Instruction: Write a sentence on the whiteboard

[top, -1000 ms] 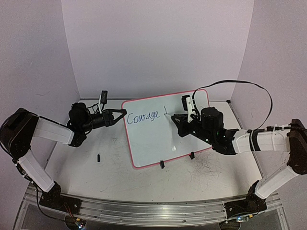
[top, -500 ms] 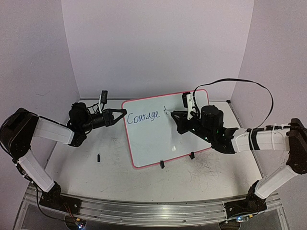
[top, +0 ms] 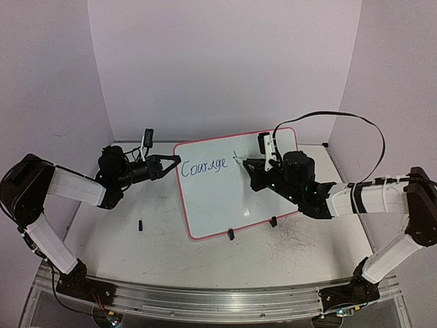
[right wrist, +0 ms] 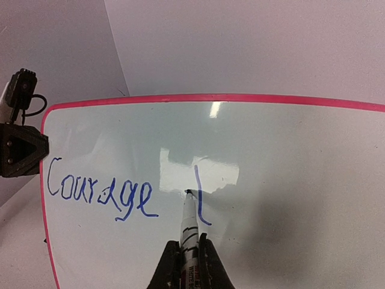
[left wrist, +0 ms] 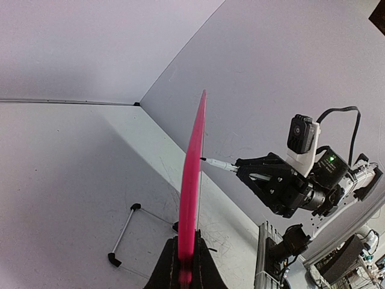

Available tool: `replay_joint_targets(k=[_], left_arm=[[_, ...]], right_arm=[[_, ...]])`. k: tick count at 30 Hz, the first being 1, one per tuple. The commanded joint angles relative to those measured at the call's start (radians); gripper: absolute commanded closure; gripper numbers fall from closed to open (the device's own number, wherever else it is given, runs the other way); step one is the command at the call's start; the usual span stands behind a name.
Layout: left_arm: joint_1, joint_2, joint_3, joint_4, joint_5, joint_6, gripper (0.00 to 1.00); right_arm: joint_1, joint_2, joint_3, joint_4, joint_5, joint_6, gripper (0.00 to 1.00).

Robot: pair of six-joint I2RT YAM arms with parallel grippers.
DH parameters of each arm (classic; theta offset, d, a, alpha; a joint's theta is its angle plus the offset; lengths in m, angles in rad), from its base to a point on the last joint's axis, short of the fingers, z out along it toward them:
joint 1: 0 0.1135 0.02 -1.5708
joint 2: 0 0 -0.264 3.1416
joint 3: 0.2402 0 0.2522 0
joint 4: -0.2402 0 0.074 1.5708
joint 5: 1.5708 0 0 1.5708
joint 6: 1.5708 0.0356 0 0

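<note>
The whiteboard [top: 225,195] stands tilted on the table, white with a red-pink rim. My left gripper [top: 177,162] is shut on its left edge; in the left wrist view the rim [left wrist: 194,180] runs up from between the fingers. The sentence [right wrist: 99,194] in blue reads "Courage", followed by one downstroke [right wrist: 198,205]. My right gripper [top: 247,164] is shut on a white marker [right wrist: 189,232]. The marker's tip sits at the board just left of the downstroke, about halfway up it.
Two black clip feet [top: 231,234] sit at the board's near edge. A small black piece [top: 140,225] lies on the scuffed tabletop left of the board. A thin black-ended rod [left wrist: 123,232] lies behind the board. Lilac walls close in the back and sides.
The right gripper with the marker has shifted slightly up and left along the board after drawing the downstroke. The left arm has not moved.
</note>
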Motion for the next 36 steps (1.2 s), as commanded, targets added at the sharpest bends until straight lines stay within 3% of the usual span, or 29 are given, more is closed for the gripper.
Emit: replay_joint_targets(k=[1, 13, 21, 36], left_arm=[[-0.023, 0.018, 0.031, -0.035, 0.02, -0.002, 1.0], [-0.023, 0.014, 0.03, -0.04, 0.02, 0.0, 1.0], [-0.023, 0.011, 0.028, -0.044, 0.018, 0.0, 1.0], [-0.024, 0.006, 0.031, -0.05, 0.019, 0.003, 1.0]], right_arm=[[-0.003, 0.011, 0.029, -0.006, 0.071, 0.015, 1.0], [-0.003, -0.019, 0.015, -0.031, 0.138, 0.029, 1.0], [-0.003, -0.098, -0.054, 0.053, 0.026, 0.01, 1.0], [-0.004, -0.037, -0.025, 0.035, 0.057, 0.016, 1.0]])
